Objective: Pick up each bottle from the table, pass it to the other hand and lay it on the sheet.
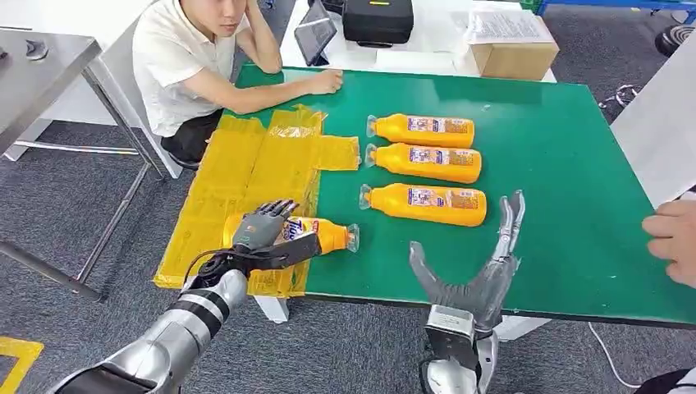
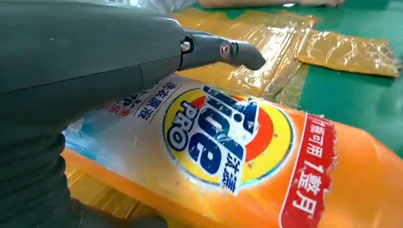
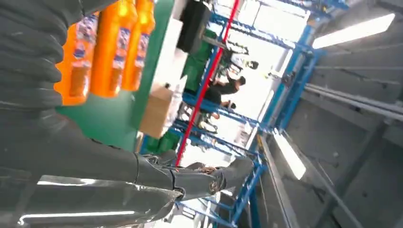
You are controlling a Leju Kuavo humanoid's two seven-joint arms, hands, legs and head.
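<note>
Head view: detergent bottle lying at sheet's edge

Seen from left to right: seated person (image 1: 193, 61) leaning on the far corner of the green table (image 1: 566, 205); yellow plastic sheet (image 1: 246, 176) draped over the table's left edge. Left hand (image 1: 264, 234) open over an orange detergent bottle (image 1: 324, 234), lying on its side, body over the sheet, cap toward the green. Three more orange bottles (image 1: 423, 168) in a row mid-table. Right hand (image 1: 484, 267) raised at the near edge, fingers spread wide, holding nothing. Another person's hand (image 1: 673, 242) at far right.
</note>
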